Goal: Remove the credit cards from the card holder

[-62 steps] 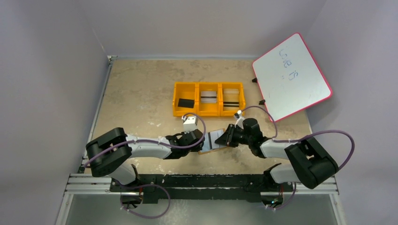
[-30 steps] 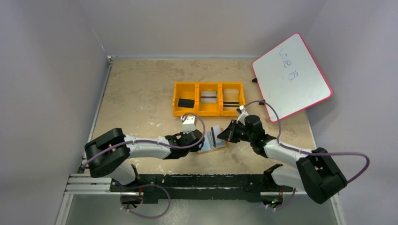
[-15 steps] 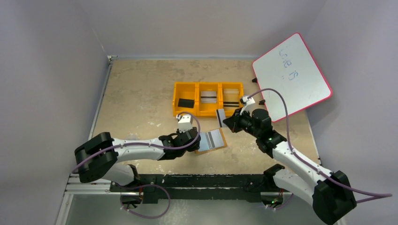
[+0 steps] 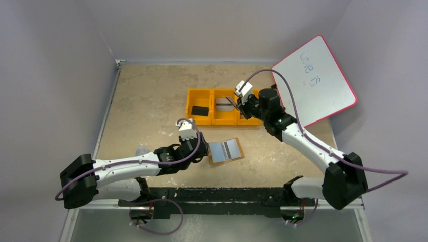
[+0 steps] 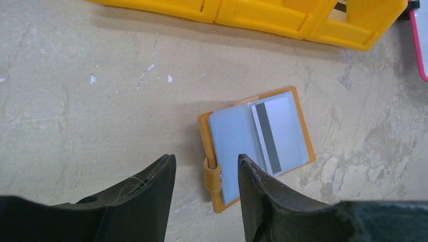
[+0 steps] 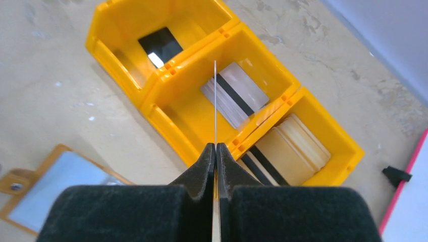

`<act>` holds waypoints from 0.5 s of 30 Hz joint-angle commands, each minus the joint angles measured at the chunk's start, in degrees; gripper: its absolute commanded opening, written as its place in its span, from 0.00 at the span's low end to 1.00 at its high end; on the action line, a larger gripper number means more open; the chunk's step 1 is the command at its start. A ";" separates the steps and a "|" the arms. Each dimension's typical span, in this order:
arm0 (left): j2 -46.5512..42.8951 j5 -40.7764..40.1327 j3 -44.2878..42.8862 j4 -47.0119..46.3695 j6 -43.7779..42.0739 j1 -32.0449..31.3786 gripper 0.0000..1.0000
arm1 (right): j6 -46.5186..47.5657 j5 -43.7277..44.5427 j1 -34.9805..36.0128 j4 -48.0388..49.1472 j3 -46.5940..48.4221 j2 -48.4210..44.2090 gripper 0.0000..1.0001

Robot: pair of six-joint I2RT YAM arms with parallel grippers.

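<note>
Right gripper (image 6: 216, 151) pinches tight on a credit card (image 6: 215, 101), held edge-on above the middle compartment of the orange tray (image 6: 171, 126), arm stretched long. Left gripper (image 5: 206, 164), jaws half apart and empty, hovers low at 9 o'clock of the opened card holder (image 4: 225, 150). The holder keeps one striped card (image 5: 278, 135) and lies apart at the tray's 6 o'clock.

Robot lab (walled bench (image 4: 151, 91), whiteboard (image 4: 314, 83))

Credit card (image 6: 215, 101) in right gripper (image 6: 215, 146) seen edge-on, face hidden. Card holder (image 6: 55, 189) left of gripper cut by frame edge. Whiteboard (image 4: 313, 80) writing unreadable.
</note>
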State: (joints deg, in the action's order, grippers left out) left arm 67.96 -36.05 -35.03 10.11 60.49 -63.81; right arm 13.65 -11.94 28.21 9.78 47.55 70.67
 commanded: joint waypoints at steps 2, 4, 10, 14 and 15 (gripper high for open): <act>-4.87 -4.05 1.99 2.24 1.18 0.00 0.48 | 14.78 -0.96 0.02 -11.33 9.85 6.83 0.00; -5.67 -4.27 2.23 2.50 1.24 0.00 0.48 | 16.28 -2.05 0.02 -14.75 13.20 9.77 0.00; -5.74 -4.28 1.46 4.15 0.84 0.05 0.48 | 20.36 -7.84 0.00 -24.44 23.72 19.21 0.00; -6.45 -4.57 1.47 4.89 0.86 0.00 0.48 | 22.25 -8.78 -0.07 -29.37 30.45 25.10 0.00; -6.78 -4.74 1.51 5.16 1.02 0.04 0.48 | 22.35 -8.39 -0.06 -30.16 31.83 26.45 0.00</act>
State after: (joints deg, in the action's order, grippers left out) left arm 62.98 -38.72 -32.99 14.74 60.93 -63.81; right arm 32.23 -17.74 28.21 -13.65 72.86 93.65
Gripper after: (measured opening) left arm 0.481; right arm 0.007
